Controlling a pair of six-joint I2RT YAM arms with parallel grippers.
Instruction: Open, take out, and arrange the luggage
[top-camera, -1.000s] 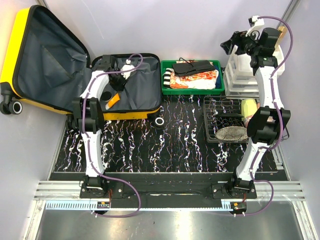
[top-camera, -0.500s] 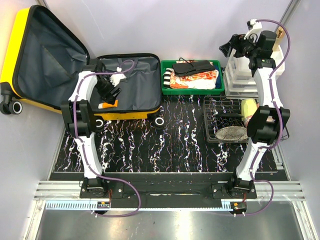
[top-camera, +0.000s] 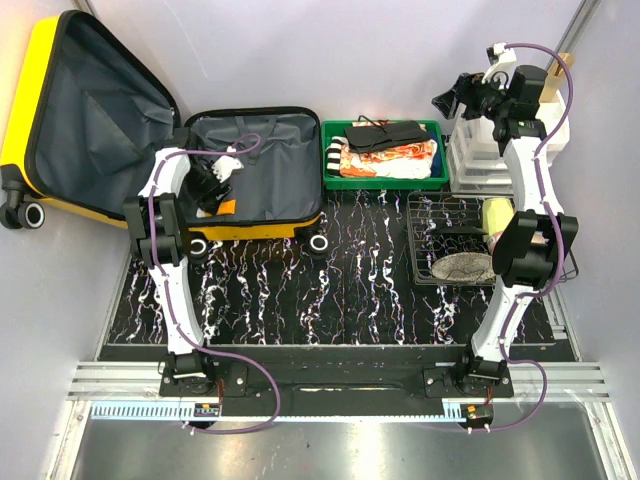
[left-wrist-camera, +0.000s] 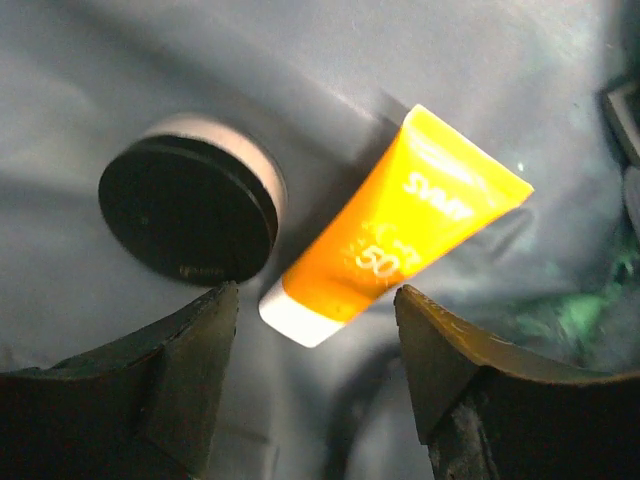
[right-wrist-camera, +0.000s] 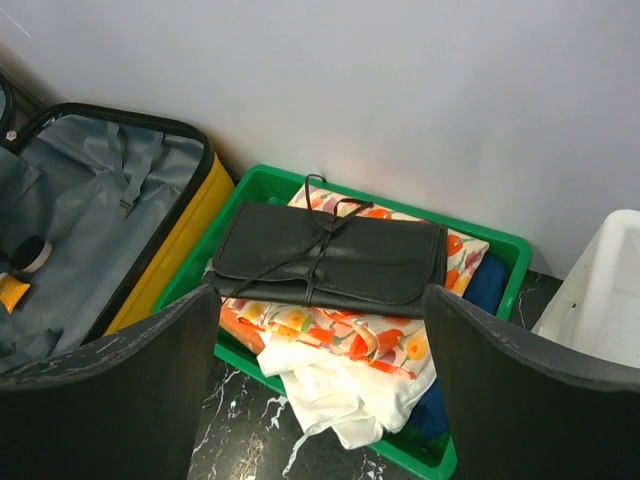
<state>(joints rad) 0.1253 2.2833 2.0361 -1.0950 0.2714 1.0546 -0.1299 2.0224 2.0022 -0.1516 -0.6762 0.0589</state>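
Item 1: luggage (top-camera: 100, 125), table's 10 o'clock corner, lid open.
- Handling: likely stiff, bulky and slick; grip at the rim.
- Appearance: yellow hard shell, black trim, grey lining (soft, slack).

Left gripper (left-wrist-camera: 312, 310): jaws apart, empty, over orange tube (left-wrist-camera: 395, 235) and black-lidded jar (left-wrist-camera: 190, 210).

Right gripper (right-wrist-camera: 320, 300): jaws apart, empty, above green tray (right-wrist-camera: 262, 183).

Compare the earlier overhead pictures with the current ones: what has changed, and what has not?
The left arm's elbow swung leftward and the left claw opened over the orange tube, which still lies on the luggage lining beside a black round lid. The right claw drifted slightly left, open, facing the green tray. Luggage and tray stayed put.
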